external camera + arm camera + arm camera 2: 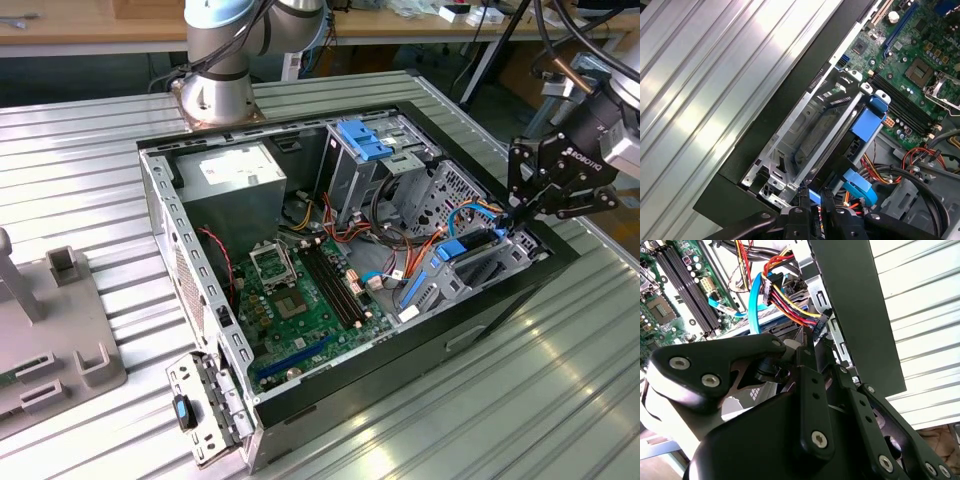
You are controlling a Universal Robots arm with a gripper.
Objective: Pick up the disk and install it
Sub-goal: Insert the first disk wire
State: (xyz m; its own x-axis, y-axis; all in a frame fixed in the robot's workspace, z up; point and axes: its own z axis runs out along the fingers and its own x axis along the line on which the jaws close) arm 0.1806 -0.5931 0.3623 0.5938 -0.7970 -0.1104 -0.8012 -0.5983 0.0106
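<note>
In the exterior view the gripper (516,224) hangs at the exterior view's right end of the open computer case (166,212) on the table (500,420). Its tips are at the drive cage (470,262). The disk (810,132) sits inside that cage, near the motherboard (300,300). The jaws are nearly closed, with a small gap between them.

Green motherboard (300,290) inside a black-walled case (480,320) — red, yellow and orange cables (787,302). In the exterior view, a light-blue latch (363,138) at twelve o'clock and a black gripper (514,218) at three — silver ribbed bench (90,150).
</note>
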